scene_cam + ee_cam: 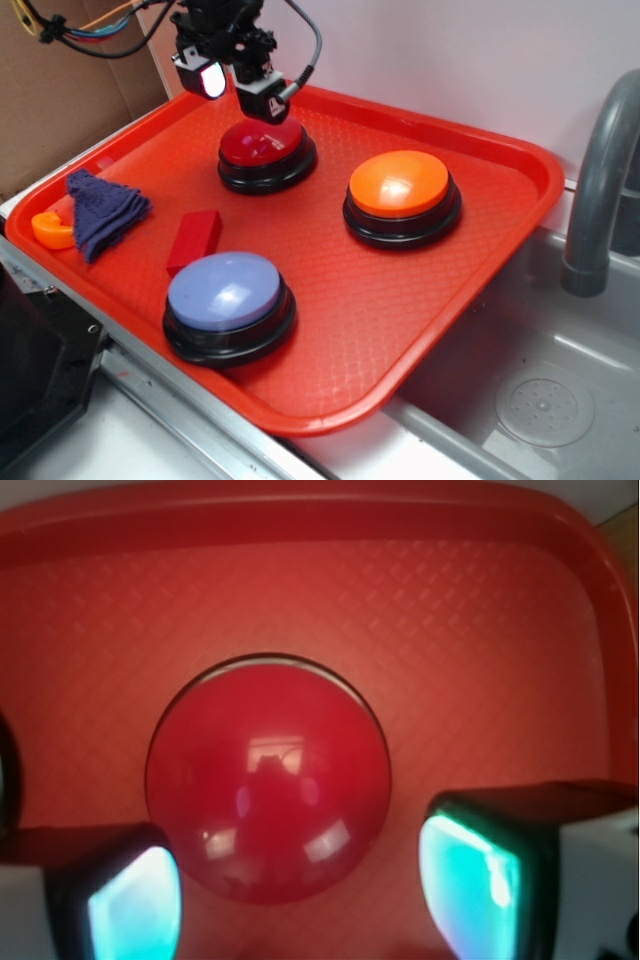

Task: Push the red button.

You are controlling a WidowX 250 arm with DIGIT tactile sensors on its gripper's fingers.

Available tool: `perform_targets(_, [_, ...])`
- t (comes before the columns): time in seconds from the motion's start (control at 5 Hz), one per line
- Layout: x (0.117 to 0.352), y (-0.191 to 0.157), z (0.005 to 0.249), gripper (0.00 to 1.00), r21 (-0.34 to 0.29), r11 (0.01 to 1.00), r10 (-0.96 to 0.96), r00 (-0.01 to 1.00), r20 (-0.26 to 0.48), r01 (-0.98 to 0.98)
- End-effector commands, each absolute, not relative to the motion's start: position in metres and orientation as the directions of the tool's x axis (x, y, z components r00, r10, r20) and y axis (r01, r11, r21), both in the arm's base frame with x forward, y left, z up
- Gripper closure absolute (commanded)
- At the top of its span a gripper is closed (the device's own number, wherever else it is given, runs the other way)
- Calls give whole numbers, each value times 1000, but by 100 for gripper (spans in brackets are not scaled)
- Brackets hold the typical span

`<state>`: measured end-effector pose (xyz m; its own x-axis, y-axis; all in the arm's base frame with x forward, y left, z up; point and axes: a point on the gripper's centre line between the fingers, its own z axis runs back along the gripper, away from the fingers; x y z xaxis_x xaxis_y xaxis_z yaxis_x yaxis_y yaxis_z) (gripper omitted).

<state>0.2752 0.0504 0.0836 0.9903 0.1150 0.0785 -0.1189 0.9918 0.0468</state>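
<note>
Claw point(237, 88) sits above the back of the red button point(266, 145), jaws spread apart, nothing between them. In the wrist view the two fingers point(480, 875) show at the lower corners with the red dome point(268, 778) between them, glossy, reflecting light. Contact with the dome is hard to judge from the exterior view; looks just above it or barely touching.

Red button stands on a black base at the back-centre of the red tray point(400, 300), near the far rim. To its right, apart, the orange button point(400, 195), same black base. Toward the front-left, the blue button point(228, 298), lavender-blue dome, near the tray's front edge. Between the blue and the red button, a small red block point(194, 240) lies flat on the tray. Left of that, a crumpled dark blue cloth point(102, 212), and just beside it at the tray's left rim a small orange plastic object point(52, 229), partly hidden by the cloth.

Tray rests partly over a metal sink point(540, 390), with a grey faucet point(600, 180) at right. Cardboard point(70, 100) behind at left.
</note>
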Motion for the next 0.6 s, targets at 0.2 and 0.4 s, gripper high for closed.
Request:
perform_targets(0.2, [293,59,140,0,76,984,137,962,236,-159])
perform_targets(0.4, [292,58,145,0,69,984,142,960,242,-163])
